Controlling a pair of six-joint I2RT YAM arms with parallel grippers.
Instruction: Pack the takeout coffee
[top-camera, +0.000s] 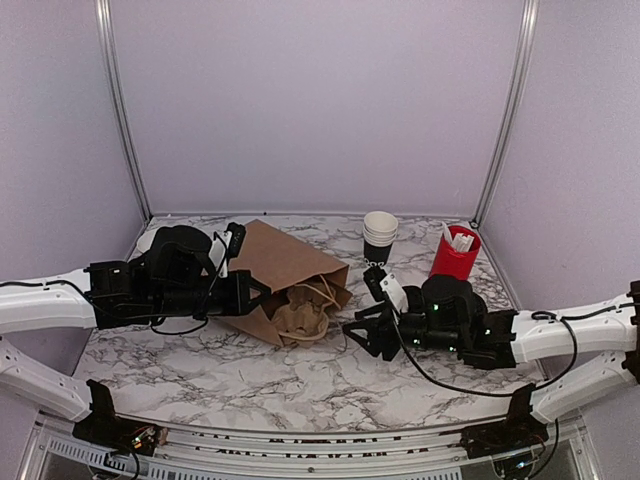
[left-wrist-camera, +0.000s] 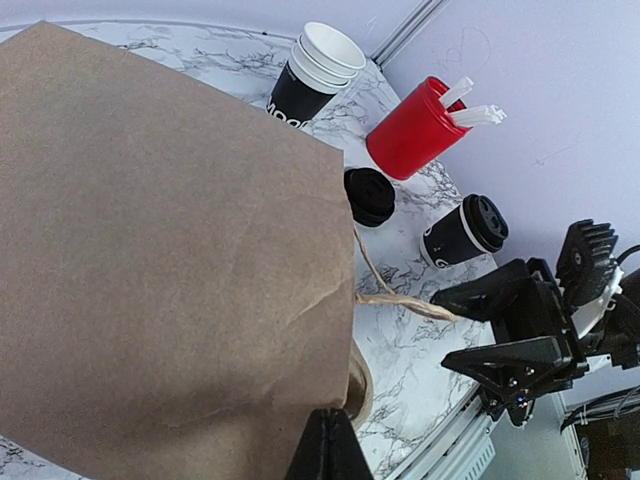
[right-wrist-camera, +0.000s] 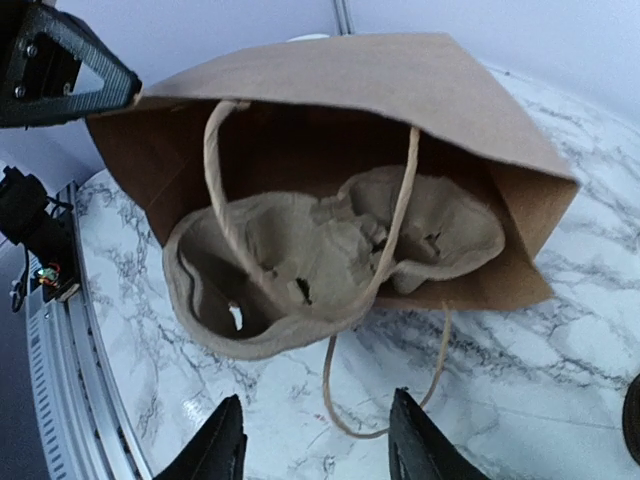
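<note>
The takeout coffee (left-wrist-camera: 462, 230), a small black cup with a black lid on it, stands on the marble near the red tub in the left wrist view. The right arm hides it in the top view. A brown paper bag (top-camera: 285, 262) lies on its side with its mouth toward the right arm. A pulp cup carrier (right-wrist-camera: 300, 265) sits half out of the bag. My left gripper (left-wrist-camera: 330, 440) is shut on the bag's upper edge. My right gripper (right-wrist-camera: 315, 425) is open just in front of the bag's mouth, well above the table. One twine handle loop (right-wrist-camera: 335, 410) lies between its fingers.
A stack of white-rimmed black cups (top-camera: 380, 232) and a red tub (top-camera: 455, 253) holding white sticks stand at the back right. A loose black lid (left-wrist-camera: 370, 196) lies flat next to the bag's corner. The table's front rail runs close under both arms.
</note>
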